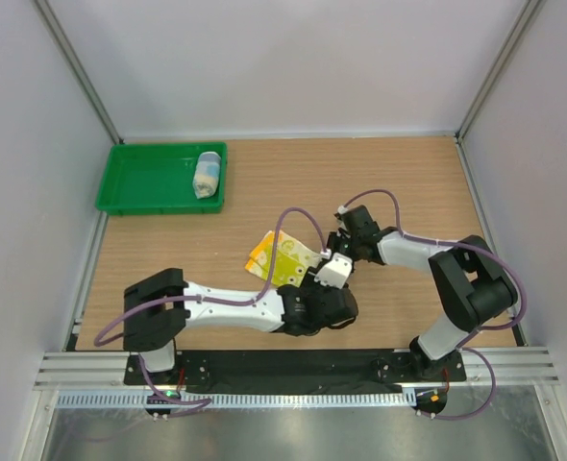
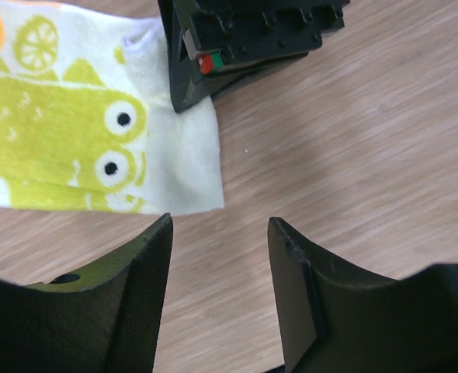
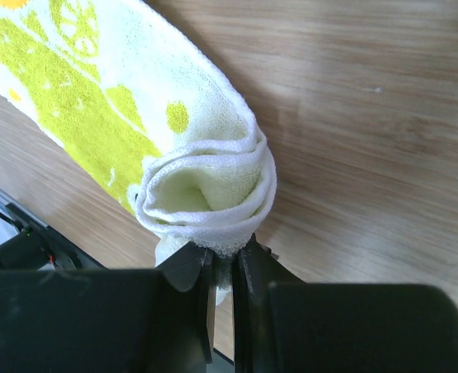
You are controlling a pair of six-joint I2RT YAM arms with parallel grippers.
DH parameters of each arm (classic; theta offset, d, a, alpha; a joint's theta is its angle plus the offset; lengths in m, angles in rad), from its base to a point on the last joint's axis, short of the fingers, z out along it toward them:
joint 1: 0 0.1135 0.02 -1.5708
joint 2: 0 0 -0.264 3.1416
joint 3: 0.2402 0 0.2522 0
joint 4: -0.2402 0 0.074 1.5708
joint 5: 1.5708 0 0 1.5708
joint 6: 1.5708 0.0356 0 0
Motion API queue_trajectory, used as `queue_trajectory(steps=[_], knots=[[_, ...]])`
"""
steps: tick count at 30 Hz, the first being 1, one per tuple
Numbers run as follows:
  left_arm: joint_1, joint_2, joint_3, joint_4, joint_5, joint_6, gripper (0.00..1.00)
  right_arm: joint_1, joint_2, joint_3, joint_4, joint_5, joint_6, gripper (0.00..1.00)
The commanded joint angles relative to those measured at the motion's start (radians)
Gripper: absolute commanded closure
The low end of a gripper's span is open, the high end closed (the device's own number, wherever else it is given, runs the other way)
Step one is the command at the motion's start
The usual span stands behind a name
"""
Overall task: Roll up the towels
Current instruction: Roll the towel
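Well off to the left of both jaws, a light blue and white patterned towel lies rolled in a green plastic tray. The left jaws stand partly apart and empty over the wooden worktop — the flat corner of the long yellow-green and white printed towel lies just ahead of them. The right jaws are narrow — pinched on its rolled end.

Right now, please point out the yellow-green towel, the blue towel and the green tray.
yellow-green towel point(image 1: 282, 256): top view, flat printed part.
blue towel point(image 1: 207, 176): top view, middle of the roll.
green tray point(image 1: 139, 182): top view, bare floor.
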Motion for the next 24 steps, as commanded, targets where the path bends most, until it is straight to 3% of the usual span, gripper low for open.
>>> queue_trajectory(steps=[1,14,24], knots=[[-0.016,0.076,0.077,-0.035,-0.222,0.064,0.46,0.008,-0.049,0.041,-0.067,0.004,-0.019,0.89],[-0.028,0.191,0.067,0.006,-0.239,0.049,0.44,0.008,-0.103,0.054,-0.087,-0.044,-0.010,0.90],[-0.028,0.173,-0.031,0.122,-0.216,0.061,0.58,0.009,-0.117,0.060,-0.094,-0.088,0.004,0.90]])
